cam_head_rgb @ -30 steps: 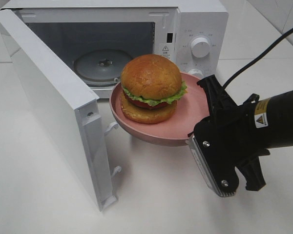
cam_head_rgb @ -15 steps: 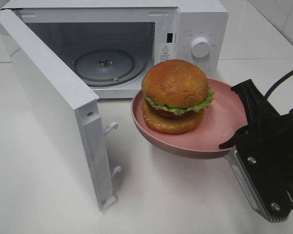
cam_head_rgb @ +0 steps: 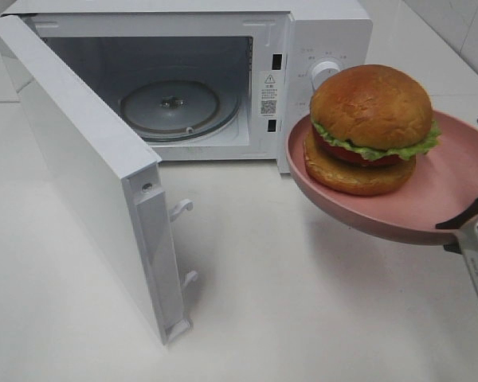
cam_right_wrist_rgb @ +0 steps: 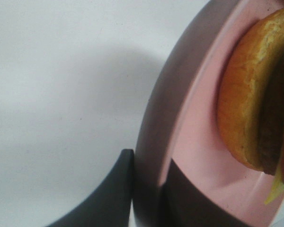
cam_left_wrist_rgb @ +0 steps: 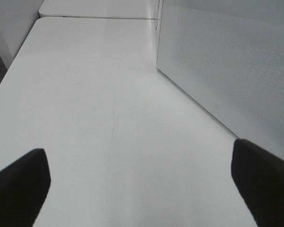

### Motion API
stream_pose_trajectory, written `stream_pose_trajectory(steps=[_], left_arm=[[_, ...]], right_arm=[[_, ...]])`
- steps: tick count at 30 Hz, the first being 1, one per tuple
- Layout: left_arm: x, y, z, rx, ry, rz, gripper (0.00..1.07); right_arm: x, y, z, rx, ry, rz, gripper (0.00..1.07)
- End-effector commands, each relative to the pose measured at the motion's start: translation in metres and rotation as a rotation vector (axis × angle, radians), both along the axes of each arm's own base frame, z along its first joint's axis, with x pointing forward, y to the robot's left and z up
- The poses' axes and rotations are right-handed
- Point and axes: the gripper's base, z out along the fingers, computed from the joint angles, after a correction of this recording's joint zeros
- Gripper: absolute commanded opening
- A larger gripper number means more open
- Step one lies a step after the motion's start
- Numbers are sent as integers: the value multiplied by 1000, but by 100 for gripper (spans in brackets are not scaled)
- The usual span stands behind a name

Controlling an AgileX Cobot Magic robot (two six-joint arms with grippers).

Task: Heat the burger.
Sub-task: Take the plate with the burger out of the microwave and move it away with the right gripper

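The burger [cam_head_rgb: 370, 127], with a golden-brown bun, green lettuce and red filling, sits on a round pink plate [cam_head_rgb: 454, 195] held in the air to the right of the open microwave [cam_head_rgb: 319, 40]. My right gripper [cam_head_rgb: 472, 221] is shut on the plate's rim at the picture's right edge. In the right wrist view, the right gripper [cam_right_wrist_rgb: 149, 194] has one dark finger under the plate [cam_right_wrist_rgb: 189, 127] and one on top, close to the burger [cam_right_wrist_rgb: 248, 90]. My left gripper [cam_left_wrist_rgb: 141, 189] is open and empty, low over the white table.
The microwave's door [cam_head_rgb: 88, 167] swings wide open toward the front left, and its glass turntable [cam_head_rgb: 169, 105] is bare. The left wrist view shows the door's outer face [cam_left_wrist_rgb: 227, 61] beside the left gripper. White tabletop [cam_head_rgb: 263, 302] lies in front.
The right gripper has carried the plate and burger to the right and slightly up, away from the microwave opening. The arm has mostly left the view. The left gripper has not moved.
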Motion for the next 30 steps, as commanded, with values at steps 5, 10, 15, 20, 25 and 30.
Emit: stream_pose_trajectory(steps=[5,10,15,20,25,30], left_arm=[[-2,0,0,4,-28,5,95],[-2,0,0,4,-28,5,95],[-2,0,0,4,-28,5,95],[-2,0,0,4,-28,5,95],[-2,0,0,4,-28,5,95],[-2,0,0,4,-28,5,95]], right_arm=[[-9,-17,11,-4,-40,-119,0],[-9,-29,11,-53,-40,-258,0],[-8,-38,12,-51,-65,-406,0],[-8,-45,13,-26,-77,-549,0],[-8,-48,14,2,-83,-637,0],[-7,-54,14,1,-114,-764,0]])
